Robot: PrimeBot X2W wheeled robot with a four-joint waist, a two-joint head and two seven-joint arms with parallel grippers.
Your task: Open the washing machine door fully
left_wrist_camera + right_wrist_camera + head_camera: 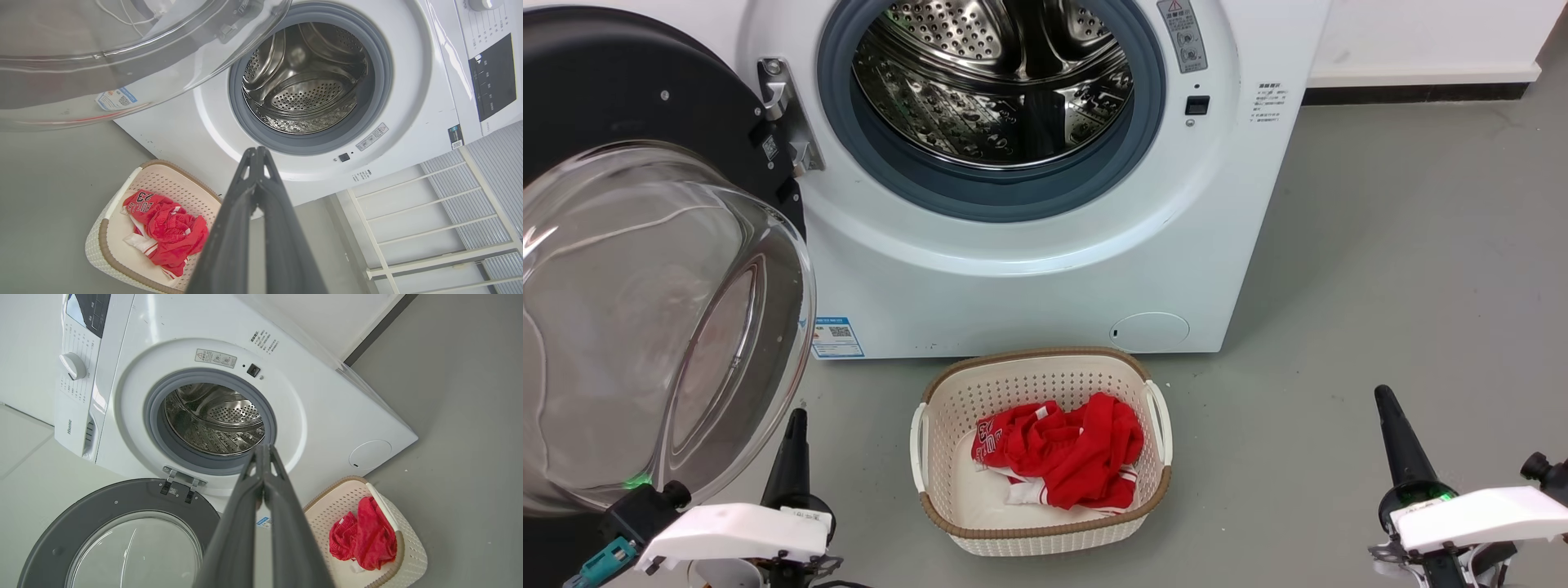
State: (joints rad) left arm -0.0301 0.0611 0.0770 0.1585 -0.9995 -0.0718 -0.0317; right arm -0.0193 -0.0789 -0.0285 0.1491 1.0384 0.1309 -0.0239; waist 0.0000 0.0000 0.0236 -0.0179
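- Left end effector: two long, dark, matt fingers clenched tip to tip, gripping nothing. It hangs low near the door's glass bowl but apart from it.
- Right end effector: the same tapered dark fingers, pressed together and empty. It sits over bare floor, well apart from the machine.
- Washing machine door: a round, glossy black disc with a bulging clear glass bowl at its centre. It is swung wide open on a metal hinge at the left side of the opening.
- Washing machine: a smooth white box standing on the grey floor at its wall edge.
- A thick grey rubber gasket rings the opening around the shiny, perforated steel drum.
- A blue label sits at the lower left of the machine's front and a small round flap at the lower right.
- Laundry basket: pale perforated plastic in a rounded rectangle with a brown woven-look rim. It stands on the floor just before the machine.
- The basket holds a crumpled red garment with white trim.
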